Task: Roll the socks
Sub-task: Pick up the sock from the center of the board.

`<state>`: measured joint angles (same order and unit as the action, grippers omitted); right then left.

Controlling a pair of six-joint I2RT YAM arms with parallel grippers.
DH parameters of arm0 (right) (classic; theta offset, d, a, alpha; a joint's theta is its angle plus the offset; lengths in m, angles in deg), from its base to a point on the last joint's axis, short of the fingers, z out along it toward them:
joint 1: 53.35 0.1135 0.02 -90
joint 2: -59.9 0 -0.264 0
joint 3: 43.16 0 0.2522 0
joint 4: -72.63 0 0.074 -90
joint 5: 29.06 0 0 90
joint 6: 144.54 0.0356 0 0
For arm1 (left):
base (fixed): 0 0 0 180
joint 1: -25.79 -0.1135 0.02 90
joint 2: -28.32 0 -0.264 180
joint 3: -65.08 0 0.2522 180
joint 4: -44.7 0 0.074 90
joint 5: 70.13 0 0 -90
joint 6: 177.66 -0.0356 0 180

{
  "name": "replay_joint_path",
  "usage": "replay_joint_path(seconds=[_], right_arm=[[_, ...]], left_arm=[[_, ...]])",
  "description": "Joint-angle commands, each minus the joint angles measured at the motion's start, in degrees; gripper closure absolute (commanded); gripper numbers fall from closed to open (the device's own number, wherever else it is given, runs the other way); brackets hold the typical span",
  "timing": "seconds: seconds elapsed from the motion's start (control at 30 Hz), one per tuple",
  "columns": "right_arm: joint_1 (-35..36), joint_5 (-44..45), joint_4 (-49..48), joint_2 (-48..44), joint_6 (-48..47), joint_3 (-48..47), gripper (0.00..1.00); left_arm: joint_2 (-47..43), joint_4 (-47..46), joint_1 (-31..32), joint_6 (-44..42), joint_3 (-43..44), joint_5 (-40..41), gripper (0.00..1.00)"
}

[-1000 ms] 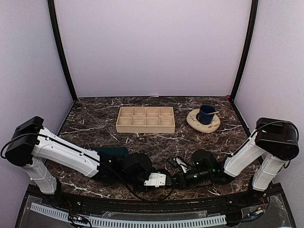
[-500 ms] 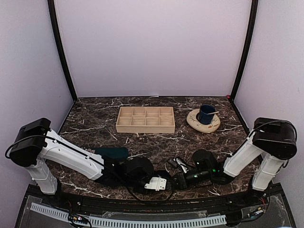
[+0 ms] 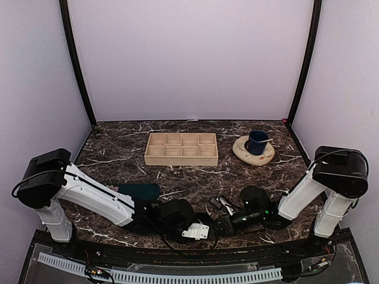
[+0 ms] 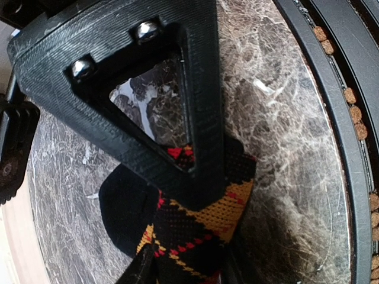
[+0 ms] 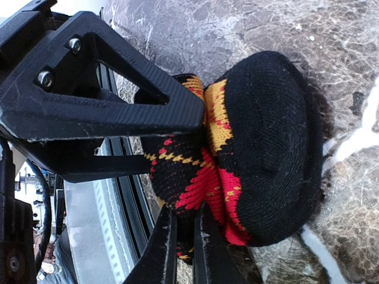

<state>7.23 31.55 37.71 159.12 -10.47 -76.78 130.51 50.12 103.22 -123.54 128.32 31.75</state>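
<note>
Argyle sock [image 5: 260,148] bunched, teal sock [image 3: 140,190] half hidden

Top view: soft, even light. Pale walls [image 3: 189,59] bright, dark marble worktop [image 3: 118,154] dim with a faint sheen. Wrist views: heavy fisheye bending at the edges. Close claw fingers [image 4: 201,89] slightly soft, argyle sock [image 5: 260,148] knit sharp. Right-wrist top-left corner blown out white.

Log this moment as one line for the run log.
argyle sock: bundled, near edge | left gripper: gripping it | right gripper: pinching it | teal sock: on table, not held
</note>
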Motion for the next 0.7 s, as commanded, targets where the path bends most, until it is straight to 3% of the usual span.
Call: replay_joint_path(seconds=[0.0, 0.23, 0.43, 0.67], right_arm=[[-0.53, -1.34, 8.97, 2.79, 0.53, 2.19, 1.00], [-1.25, -1.65, 9.44, 2.59, 0.40, 2.50, 1.00], [-1.50, -0.75, 11.70, 1.80, -0.40, 2.14, 1.00], [-1.51, 3.26, 15.68, -1.50, -1.49, 1.97, 0.77]], left_arm=[[1.58, 1.52, 0.27, -0.73, 0.62, 0.76, 0.63], [2.70, 5.32, 0.09, -0.49, 2.21, -1.24, 0.79], [2.94, 9.10, -0.62, 1.12, 4.11, -3.18, 0.86], [3.89, 16.63, -2.43, 4.18, 7.47, -7.35, 0.92]])
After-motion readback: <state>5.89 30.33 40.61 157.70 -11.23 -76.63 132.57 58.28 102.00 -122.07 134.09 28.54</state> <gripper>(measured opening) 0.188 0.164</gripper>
